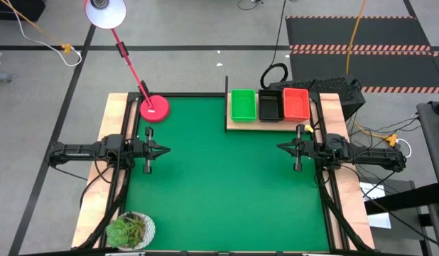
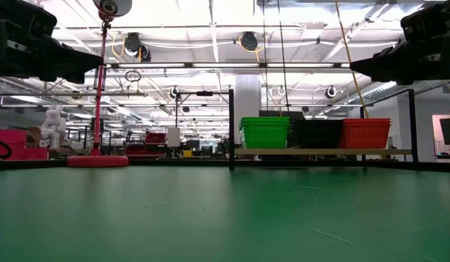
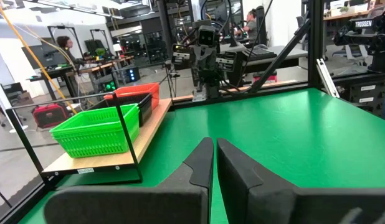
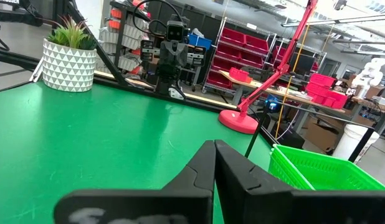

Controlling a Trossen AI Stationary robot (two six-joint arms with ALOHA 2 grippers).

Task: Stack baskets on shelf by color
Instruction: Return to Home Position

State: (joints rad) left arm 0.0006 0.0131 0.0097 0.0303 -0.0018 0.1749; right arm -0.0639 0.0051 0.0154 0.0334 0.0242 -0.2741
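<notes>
On the shelf [image 1: 237, 126], 3 basket stacks [image 1: 269, 105]

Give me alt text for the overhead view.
A green basket, black basket and red basket sit side by side on a shelf at the table's far edge. The left gripper and right gripper face each other, shut, empty.

We can't count baskets [image 1: 270, 105] per stack from above; green stack [image 4: 323, 171] cut off at rt wrist pic's edge.
</notes>
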